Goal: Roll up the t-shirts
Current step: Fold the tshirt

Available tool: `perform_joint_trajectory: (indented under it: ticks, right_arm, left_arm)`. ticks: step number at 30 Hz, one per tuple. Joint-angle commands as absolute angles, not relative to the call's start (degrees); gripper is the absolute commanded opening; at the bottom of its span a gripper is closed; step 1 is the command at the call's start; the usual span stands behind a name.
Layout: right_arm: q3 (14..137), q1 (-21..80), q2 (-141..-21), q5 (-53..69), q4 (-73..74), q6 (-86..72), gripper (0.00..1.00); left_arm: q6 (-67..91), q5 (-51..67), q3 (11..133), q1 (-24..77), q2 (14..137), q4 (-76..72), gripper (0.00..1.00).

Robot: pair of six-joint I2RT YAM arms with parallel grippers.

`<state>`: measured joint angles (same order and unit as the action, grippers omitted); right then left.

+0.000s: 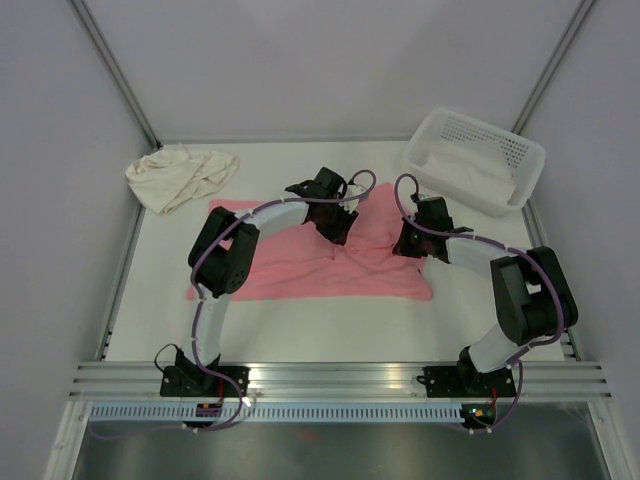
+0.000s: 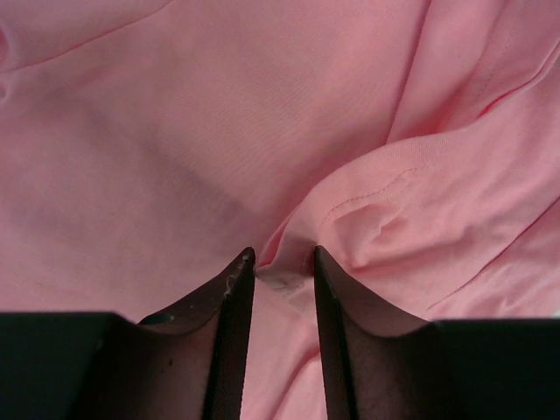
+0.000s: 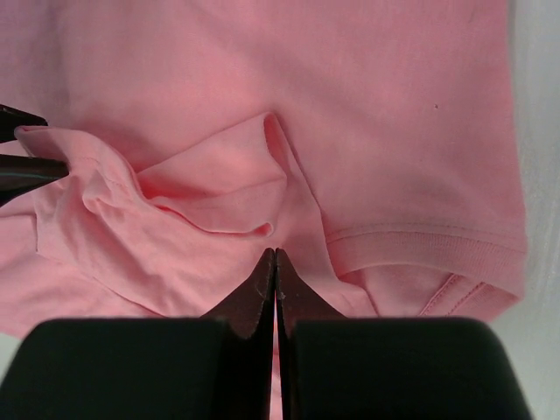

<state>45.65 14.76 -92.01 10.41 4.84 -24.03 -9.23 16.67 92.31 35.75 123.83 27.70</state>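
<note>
The salmon pink cotton t-shirt (image 1: 300,272) lies spread in the middle of the white table (image 1: 150,305), not yet rolled. The crumpled cream t-shirt (image 1: 180,175) lies at the far left. The left gripper (image 2: 282,258) pinches a raised fold of pink cloth. The right gripper (image 3: 276,254), just to the right, has its fingers together over the cloth. I cannot tell if it holds any. This looks like arranging the shirt before rolling. Next, the fold needs laying flat.
</note>
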Motion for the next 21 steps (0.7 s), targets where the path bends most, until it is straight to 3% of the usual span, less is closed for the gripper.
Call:
perform_joint_trajectory:
  ticks: [1,2,5,6,21]
  right_arm:
    - [45.97,14.68,-92.99,11.25,2.37,-24.61,0.0]
    - [45.97,14.76,-93.08,11.34,2.03,-24.7,0.0]
    - [46.58,14.94,-94.22,12.48,1.06,-25.14,0.0]
    - [47.19,15.2,-94.65,12.39,0.79,-25.4,0.0]
    - [53.17,18.89,-99.48,11.07,-0.62,-25.93,0.0]
  left_arm:
    - [-7.38,18.28,94.31,35.95,123.58,26.89,0.38]
    - [-7.12,18.11,94.31,35.95,123.49,26.89,0.36]
    - [-5.8,15.39,94.13,35.95,122.61,26.98,0.05]
    - [-5.45,14.86,93.87,35.95,122.0,26.9,0.03]
    - [2.46,11.61,84.73,35.86,118.39,22.94,0.03]
